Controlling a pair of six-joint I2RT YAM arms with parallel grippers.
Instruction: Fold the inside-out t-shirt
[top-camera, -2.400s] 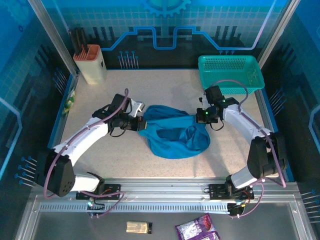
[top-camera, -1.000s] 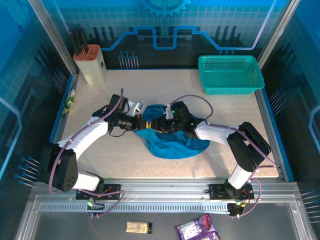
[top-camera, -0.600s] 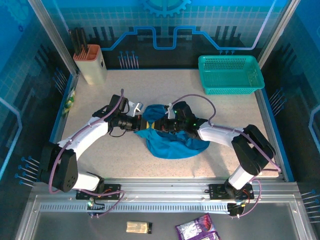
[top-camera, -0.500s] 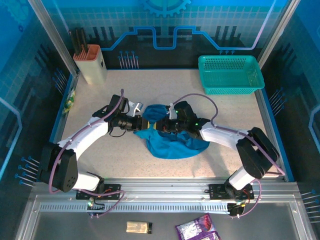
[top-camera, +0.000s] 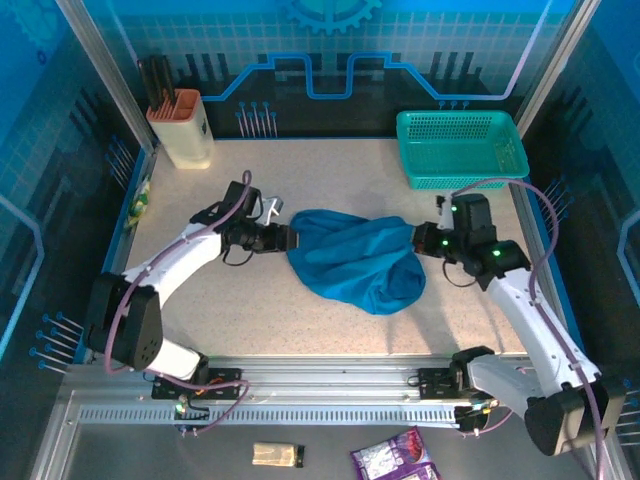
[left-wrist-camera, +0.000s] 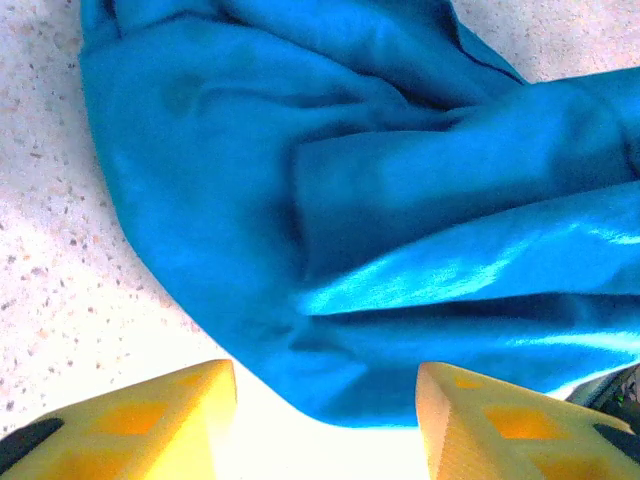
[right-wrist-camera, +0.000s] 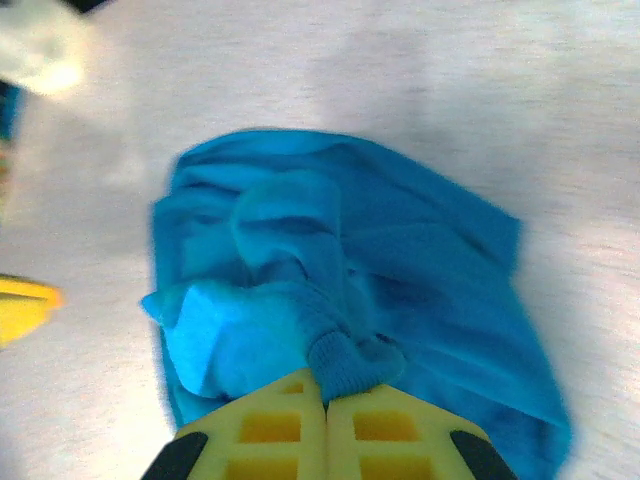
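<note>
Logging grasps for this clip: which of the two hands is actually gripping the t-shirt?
The right hand, its fingers shut on a bunched fold of the t-shirt. The left hand stands open at its edge.

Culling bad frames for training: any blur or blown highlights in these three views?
Right wrist: soft all over, likely motion blur; shirt edges smeared, top-left corner blown out. Left wrist: shirt folds sharp with some sheen, but the table between the fingers clips to white. Top external: sharp, evenly lit, blue cast.

T-shirt (top-camera: 355, 262) farther right, left claw (top-camera: 289, 239) seemingly free.
</note>
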